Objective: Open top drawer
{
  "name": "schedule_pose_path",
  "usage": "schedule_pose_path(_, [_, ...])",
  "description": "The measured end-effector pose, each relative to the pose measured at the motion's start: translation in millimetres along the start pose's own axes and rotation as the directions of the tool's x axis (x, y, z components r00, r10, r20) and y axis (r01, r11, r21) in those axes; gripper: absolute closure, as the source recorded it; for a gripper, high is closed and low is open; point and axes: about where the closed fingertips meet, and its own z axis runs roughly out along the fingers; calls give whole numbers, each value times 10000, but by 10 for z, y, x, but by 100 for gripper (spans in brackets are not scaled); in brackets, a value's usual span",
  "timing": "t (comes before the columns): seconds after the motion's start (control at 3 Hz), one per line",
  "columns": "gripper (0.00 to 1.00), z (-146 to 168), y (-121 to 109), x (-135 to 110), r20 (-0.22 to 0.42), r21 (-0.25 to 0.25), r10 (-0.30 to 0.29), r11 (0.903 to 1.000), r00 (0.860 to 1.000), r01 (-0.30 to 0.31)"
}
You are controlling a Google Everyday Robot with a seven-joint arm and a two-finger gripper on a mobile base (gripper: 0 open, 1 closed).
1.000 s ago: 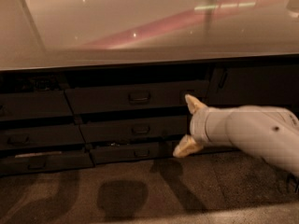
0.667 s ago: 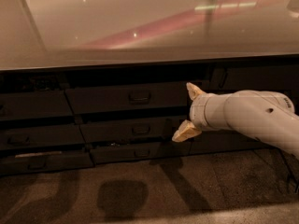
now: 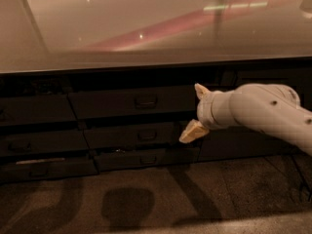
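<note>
The pale, glossy, flat tabletop (image 3: 146, 28) spans the view, its surface showing light reflections and a pink streak. Below its front edge the cream two-finger gripper (image 3: 195, 111) hangs with fingers spread, by the right end of the dark grey top drawer (image 3: 107, 104), above the speckled brown floor (image 3: 234, 194), which carries dark shadows.

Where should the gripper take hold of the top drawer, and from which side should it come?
Probably the small handle at the centre of the top drawer front: the front is flat, so nothing else offers a hold. Come straight from the front, one finger above the handle and one below. The gripper, open, hangs to the handle's right, by the drawer's right edge.
</note>
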Motion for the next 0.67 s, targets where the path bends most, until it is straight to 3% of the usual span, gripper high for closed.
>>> schedule_pose_path(0.33, [0, 287, -238, 78, -229, -239, 323, 9992, 9992, -328])
schedule_pose_path(0.67, [0, 690, -274, 27, 22, -695, -23, 9976, 10000, 24])
